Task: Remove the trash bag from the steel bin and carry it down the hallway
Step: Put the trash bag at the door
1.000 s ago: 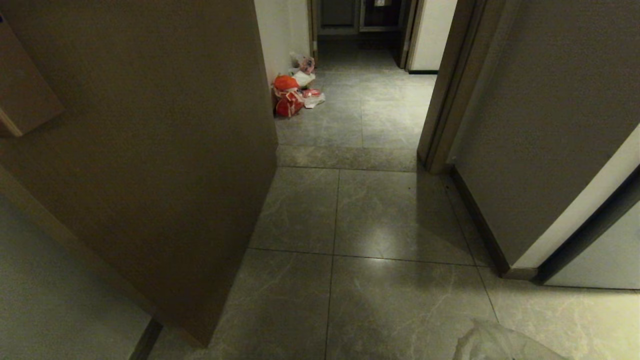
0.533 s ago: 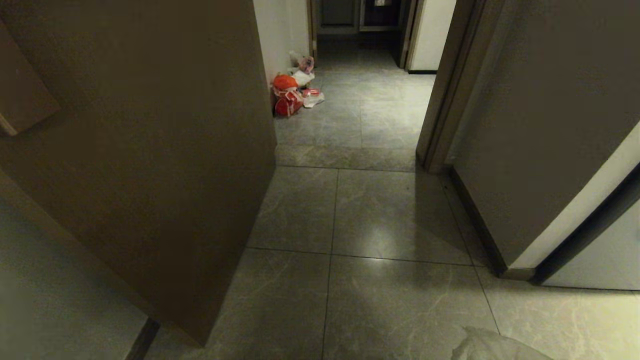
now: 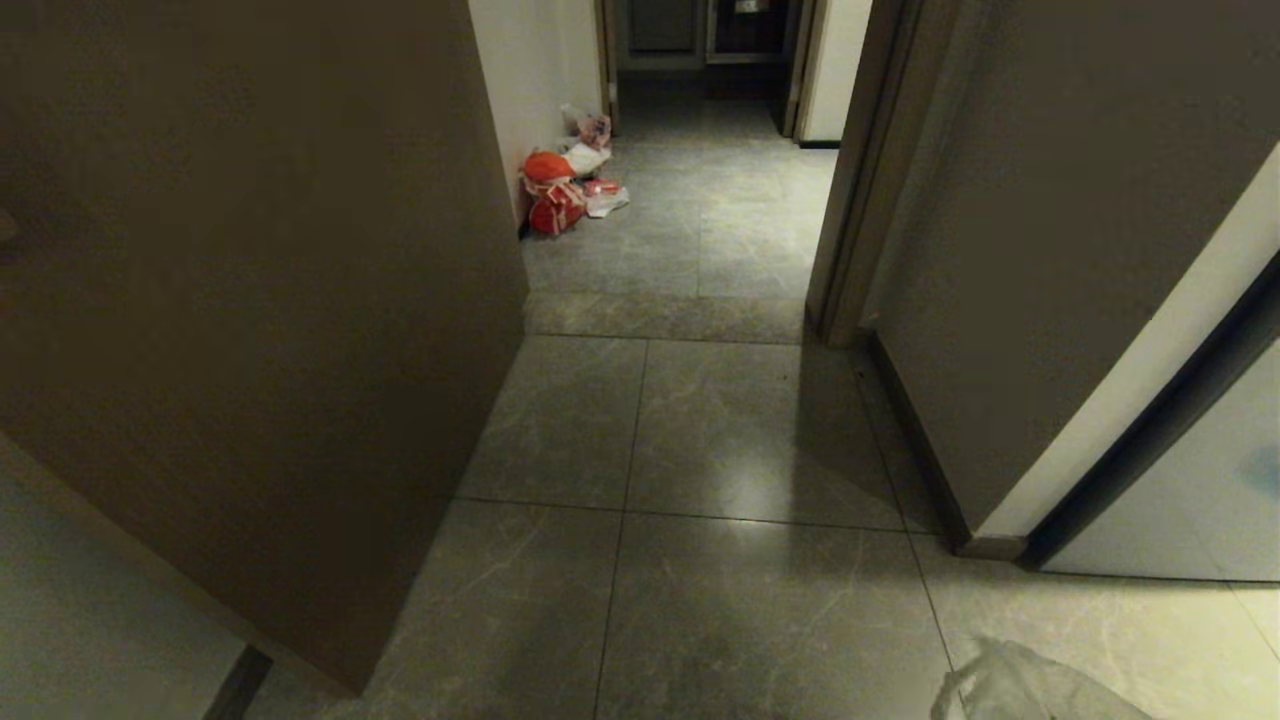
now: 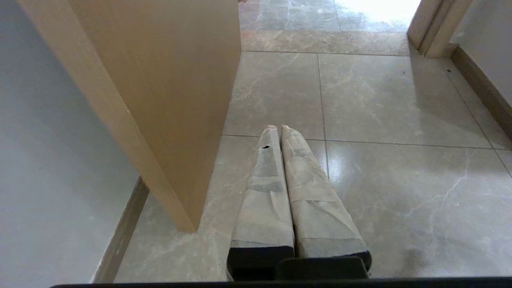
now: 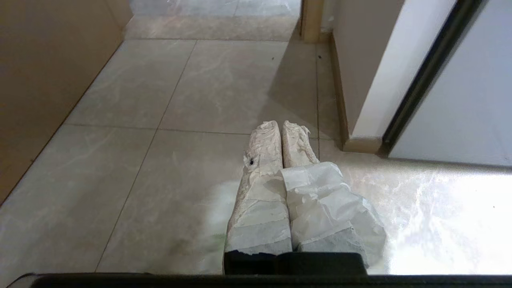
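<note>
Right claw (image 5: 280,130) pressed together, trash bag (image 5: 324,200) draped over one finger.

Floor: I see large grey marbled tiles (image 3: 700,600), one glossy light patch mid-passage.
Left: a brown panel (image 3: 250,300) blocks my view.
Right: dark door frame (image 3: 850,200), baseboard (image 3: 915,450).
Far end: cream wall (image 3: 520,70).
</note>
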You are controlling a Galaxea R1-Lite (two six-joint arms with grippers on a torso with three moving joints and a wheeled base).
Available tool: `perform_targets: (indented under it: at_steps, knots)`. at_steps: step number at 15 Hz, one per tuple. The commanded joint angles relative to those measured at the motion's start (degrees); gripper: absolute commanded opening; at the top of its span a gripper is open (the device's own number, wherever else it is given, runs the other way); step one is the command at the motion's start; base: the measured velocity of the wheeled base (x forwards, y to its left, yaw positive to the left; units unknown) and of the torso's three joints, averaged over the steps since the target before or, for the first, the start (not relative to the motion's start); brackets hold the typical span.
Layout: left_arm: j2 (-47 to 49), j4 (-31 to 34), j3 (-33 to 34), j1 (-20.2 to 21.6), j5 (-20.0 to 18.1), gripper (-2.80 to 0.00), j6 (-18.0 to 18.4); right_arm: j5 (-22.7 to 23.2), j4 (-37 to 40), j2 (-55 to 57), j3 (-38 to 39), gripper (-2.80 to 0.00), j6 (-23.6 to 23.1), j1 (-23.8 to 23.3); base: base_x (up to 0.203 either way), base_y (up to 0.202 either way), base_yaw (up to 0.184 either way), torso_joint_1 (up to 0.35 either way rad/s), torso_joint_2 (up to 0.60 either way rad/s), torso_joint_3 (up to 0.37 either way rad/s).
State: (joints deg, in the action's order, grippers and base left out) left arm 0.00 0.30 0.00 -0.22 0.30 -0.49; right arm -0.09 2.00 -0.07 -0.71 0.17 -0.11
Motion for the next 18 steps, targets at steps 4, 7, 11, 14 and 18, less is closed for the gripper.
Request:
perform_targets:
  at_steps: [4, 7, 11, 14, 18]
  knots:
    - [0.0, 0.0, 0.1, 0.0, 0.0, -2.8, 0.0, 0.0, 0.0, -0.1, 0.0, -2.8, 0.0, 0.0, 0.0, 0.0, 0.0, 0.0, 0.0, 0.0]
    - [0.0, 0.0, 0.1, 0.0, 0.1, -2.8, -0.1, 0.0, 0.0, -0.1, 0.0, -2.8, 0.0, 0.0, 0.02, 0.0, 0.0, 0.001, 0.0, 0.001]
    - [0.0, 0.0, 0.0, 0.0, 0.1, -2.8, -0.1, 0.0, 0.0, -0.1, 0.0, -2.8, 0.0, 0.0, 0.185, 0.0, 0.002, 0.003, 0.0, 0.005]
    - [0.0, 0.0, 0.1, 0.0, 0.1, -2.8, -0.2, 0.0, 0.0, -0.1, 0.0, -2.8, 0.0, 0.0, 0.192, 0.0, 0.001, 0.001, 0.0, 0.005]
    - [0.0, 0.0, 0.1, 0.0, 0.1, -2.8, -0.2, 0.0, 0.0, -0.1, 0.0, -2.8, 0.0, 0.0, 0.192, 0.0, 0.001, 0.002, 0.0, 0.005]
